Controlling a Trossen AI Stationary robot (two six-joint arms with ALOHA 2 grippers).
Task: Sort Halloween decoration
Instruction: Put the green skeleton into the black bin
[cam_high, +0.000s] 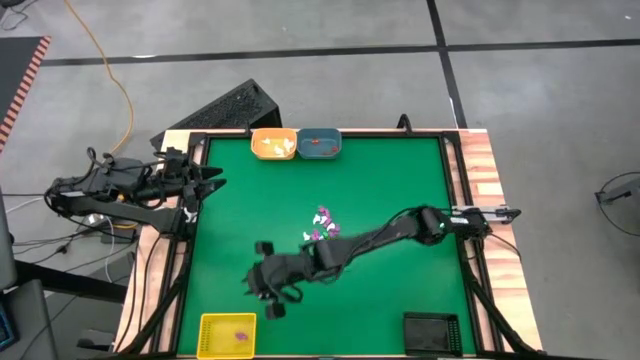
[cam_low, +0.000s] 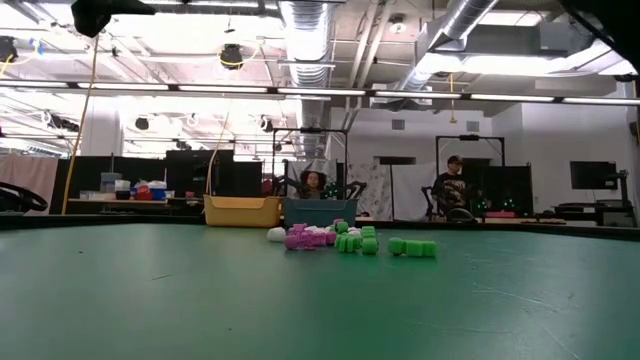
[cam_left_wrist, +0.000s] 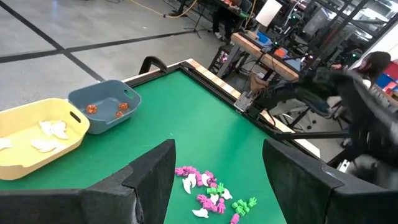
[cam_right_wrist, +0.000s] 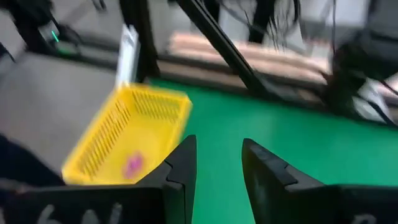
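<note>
No writing legible — right gripper (cam_right_wrist: 217, 163) part-open, empty, near yellow tray (cam_right_wrist: 127, 134).

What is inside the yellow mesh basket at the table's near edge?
One purple trinket lies on the floor of the yellow basket; the high view shows the same purple spot. The basket's near wall hides part of its floor in the right wrist view, so more pieces cannot be ruled out.

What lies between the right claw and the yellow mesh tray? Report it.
Nothing: only bare green mat separates the right claw from the yellow mesh tray, as the high view shows.
</note>
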